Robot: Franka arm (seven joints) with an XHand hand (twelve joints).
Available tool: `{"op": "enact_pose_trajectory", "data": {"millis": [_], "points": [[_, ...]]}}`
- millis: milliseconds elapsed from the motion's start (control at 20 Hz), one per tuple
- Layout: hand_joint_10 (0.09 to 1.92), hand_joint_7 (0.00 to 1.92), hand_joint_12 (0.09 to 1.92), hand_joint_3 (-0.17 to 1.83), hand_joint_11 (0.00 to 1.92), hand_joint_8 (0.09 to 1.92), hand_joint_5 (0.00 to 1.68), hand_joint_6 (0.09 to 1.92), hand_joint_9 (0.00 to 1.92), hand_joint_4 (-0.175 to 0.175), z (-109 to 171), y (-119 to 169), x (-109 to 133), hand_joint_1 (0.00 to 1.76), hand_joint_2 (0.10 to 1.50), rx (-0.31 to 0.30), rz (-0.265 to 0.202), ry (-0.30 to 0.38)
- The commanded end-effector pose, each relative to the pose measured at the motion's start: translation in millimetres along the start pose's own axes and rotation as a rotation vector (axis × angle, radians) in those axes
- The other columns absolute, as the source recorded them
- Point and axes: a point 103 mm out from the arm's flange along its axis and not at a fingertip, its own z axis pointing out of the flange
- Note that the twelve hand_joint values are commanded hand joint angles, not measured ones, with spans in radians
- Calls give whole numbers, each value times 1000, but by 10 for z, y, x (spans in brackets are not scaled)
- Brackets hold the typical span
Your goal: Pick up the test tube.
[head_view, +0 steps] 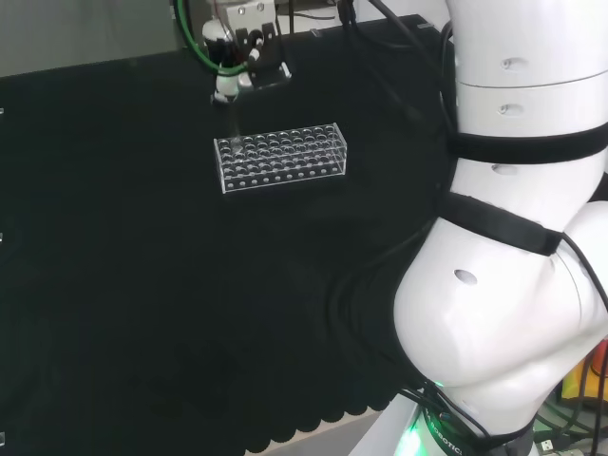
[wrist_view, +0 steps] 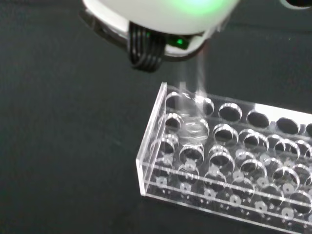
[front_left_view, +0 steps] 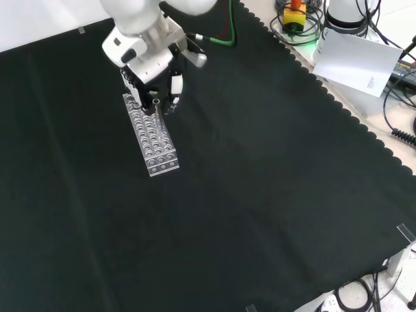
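On the black cloth (head_view: 114, 285) a clear test tube rack (head_view: 281, 157) lies with its rows of round holes facing up; in the head view the hand (head_view: 233, 57) hangs above the rack's left end, and in the front view the hand (front_left_view: 153, 81) sits over the rack's (front_left_view: 153, 136) far end; its fingers are drawn together round the top of a clear test tube (head_view: 234, 123), which stands upright; in the wrist view the test tube (wrist_view: 192, 102) reaches down to the corner holes at the end of the rack (wrist_view: 219, 161), its lower tip right at the top plate; whether the tip is inside a hole I cannot tell.
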Motion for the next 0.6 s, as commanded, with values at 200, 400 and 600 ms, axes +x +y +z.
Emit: {"op": "enact_pose_trajectory", "data": {"millis": [200,400,600], "points": [[593,1405,769,486,1291,627,1345,189,1624,-175,-549,-149,-74,1328,727,-51,-9,81],[596,1403,770,485,1291,631,1346,183,1624,-175,-775,-257,-98,1328,728,-80,-7,115],[600,1401,770,484,1291,634,1348,179,1625,-175,-941,-376,-111,1328,729,-102,-11,123]]}}
